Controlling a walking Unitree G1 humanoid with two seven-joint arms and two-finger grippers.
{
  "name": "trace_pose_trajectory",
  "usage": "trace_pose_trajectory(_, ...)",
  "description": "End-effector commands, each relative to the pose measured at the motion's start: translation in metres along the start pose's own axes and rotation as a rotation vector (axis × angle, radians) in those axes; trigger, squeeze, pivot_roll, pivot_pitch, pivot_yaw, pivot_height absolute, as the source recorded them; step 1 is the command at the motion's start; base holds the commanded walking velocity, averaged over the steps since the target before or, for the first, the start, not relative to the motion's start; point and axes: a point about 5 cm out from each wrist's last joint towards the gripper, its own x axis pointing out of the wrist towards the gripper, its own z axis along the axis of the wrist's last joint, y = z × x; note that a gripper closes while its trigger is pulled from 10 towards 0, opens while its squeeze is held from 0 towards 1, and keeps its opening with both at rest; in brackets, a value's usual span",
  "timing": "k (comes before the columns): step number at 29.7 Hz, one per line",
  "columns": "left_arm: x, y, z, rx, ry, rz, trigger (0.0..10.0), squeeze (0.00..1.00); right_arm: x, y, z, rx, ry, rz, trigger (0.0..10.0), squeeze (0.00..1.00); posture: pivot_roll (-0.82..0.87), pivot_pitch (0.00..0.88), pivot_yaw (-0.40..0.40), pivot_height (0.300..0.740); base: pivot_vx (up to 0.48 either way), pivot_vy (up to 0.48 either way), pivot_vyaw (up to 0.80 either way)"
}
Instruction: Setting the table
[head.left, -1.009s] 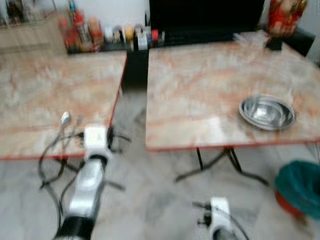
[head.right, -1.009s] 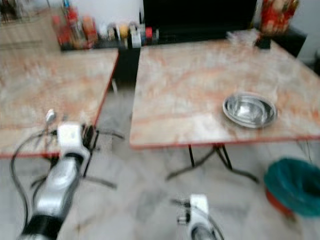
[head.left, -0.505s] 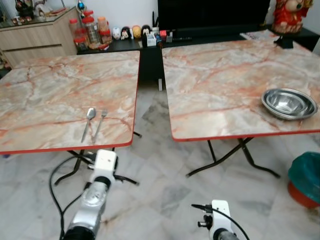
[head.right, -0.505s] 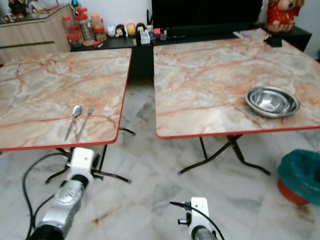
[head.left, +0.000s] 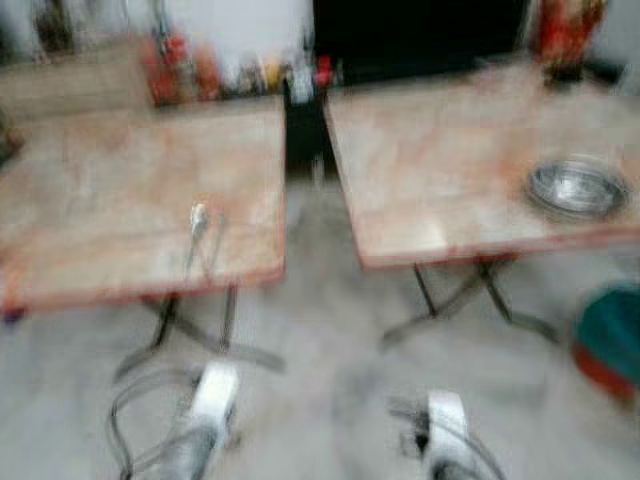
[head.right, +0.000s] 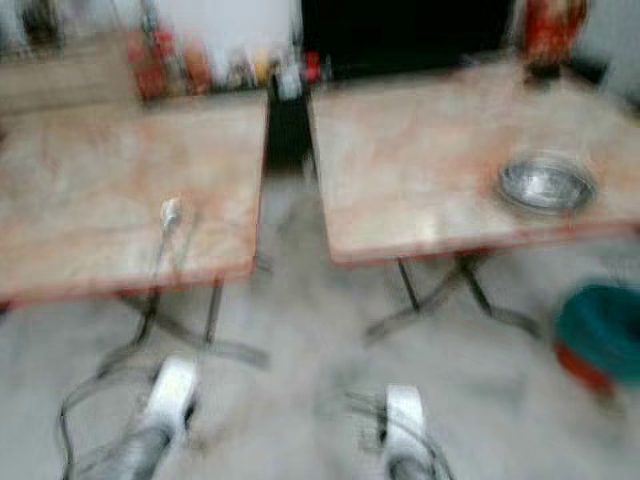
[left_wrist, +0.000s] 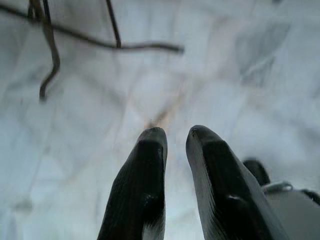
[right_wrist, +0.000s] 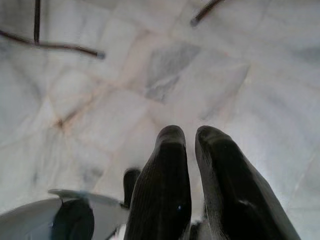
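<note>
Two marble tables ahead through the blur: spoon (head.left: 197, 219) and fork (head.left: 216, 226) side by side on the left table (head.left: 90, 200), steel bowl (head.left: 575, 187) on the right table (head.left: 450, 150), my left gripper (left_wrist: 175, 137) and right gripper (right_wrist: 189, 135) low over the floor, fingers nearly together, holding nothing.

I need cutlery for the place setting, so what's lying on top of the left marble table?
On the left marble-patterned table lies a metal spoon near its front edge, with something thin beside it, too blurred to identify. The rest of the tabletop looks bare.
</note>
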Motion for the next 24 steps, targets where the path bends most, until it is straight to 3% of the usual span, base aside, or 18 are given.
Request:
trace_pose_trajectory(1,-0.001,-0.001,-0.009,0.007,0.052,0.002,10.0,0.0,0.001,-0.002,0.005,0.008,-0.014,-0.008,10.0,0.0,0.01,0.0,0.109,0.74,0.0,0.398,0.0)
trace_pose_trajectory(9,-0.006,0.005,-0.026,-0.036,0.114,0.043,10.0,0.0,0.001,-0.002,0.004,-0.021,-0.015,-0.011,10.0,0.0,0.02,0.0,0.104,0.74,0.0,0.434,0.0)
trace_pose_trajectory(16,-0.006,0.004,-0.028,-0.043,0.124,0.048,10.0,0.0,0.0,-0.003,0.002,-0.008,-0.009,-0.023,10.0,0.0,0.02,0.0,0.104,0.74,0.0,0.418,0.5)
trace_pose_trajectory(24,-0.005,0.004,-0.027,-0.059,0.129,0.07,10.0,0.0,0.0,-0.005,0.002,0.006,-0.008,-0.027,10.0,0.0,0.02,0.0,0.101,0.74,0.0,0.313,0.0)
